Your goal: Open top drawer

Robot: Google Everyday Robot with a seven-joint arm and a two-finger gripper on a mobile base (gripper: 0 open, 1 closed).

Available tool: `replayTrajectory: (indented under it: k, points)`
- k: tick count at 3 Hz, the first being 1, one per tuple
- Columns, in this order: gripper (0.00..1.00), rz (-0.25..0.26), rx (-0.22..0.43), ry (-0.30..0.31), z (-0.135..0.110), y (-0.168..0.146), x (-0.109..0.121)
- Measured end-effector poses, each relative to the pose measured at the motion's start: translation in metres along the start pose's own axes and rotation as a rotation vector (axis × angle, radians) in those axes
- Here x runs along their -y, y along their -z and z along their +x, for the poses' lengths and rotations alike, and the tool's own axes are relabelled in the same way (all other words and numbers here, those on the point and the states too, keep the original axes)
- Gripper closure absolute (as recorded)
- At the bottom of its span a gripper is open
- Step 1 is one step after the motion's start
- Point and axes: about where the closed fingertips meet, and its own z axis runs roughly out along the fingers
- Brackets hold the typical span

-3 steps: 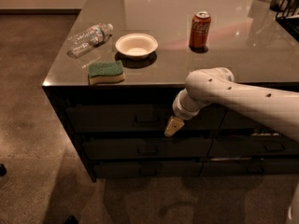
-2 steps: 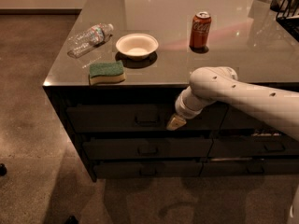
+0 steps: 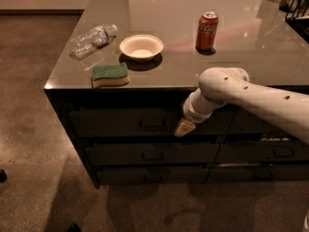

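The top drawer [image 3: 116, 122] is a wide dark front under the counter's edge, closed, with a small dark loop handle [image 3: 152, 123] at its centre. My white arm reaches in from the right. The gripper [image 3: 183, 128] hangs in front of the drawer face, just right of the handle and at its height. Its yellowish fingertips [image 3: 182, 128] point down and to the left. They do not reach the handle.
On the counter [image 3: 159, 74] lie a green sponge [image 3: 110, 74], a white bowl [image 3: 141, 47], a plastic bottle [image 3: 91, 39] and a red cola can [image 3: 206, 31]. Two shallower drawers [image 3: 120, 153] sit below. A neighbouring stack [image 3: 270, 151] stands at the right. Brown floor lies to the left.
The gripper has moved slightly up and right along the top drawer front, staying beside the handle. The drawer has not moved.
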Motion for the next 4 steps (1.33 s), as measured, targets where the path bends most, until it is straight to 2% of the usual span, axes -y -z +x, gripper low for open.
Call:
replayTrajectory:
  k: [1,2,3,4]
  points:
    - [0.33,0.000,0.000,0.000,-0.0001,-0.0003,0.0011]
    - [0.23,0.000,0.000,0.000,-0.0001,-0.0003,0.0010]
    - [0.08,0.000,0.000,0.000,-0.0001,-0.0004,0.0010]
    - [0.00,-0.003,0.000,0.001,-0.0002,-0.0018,0.0001]
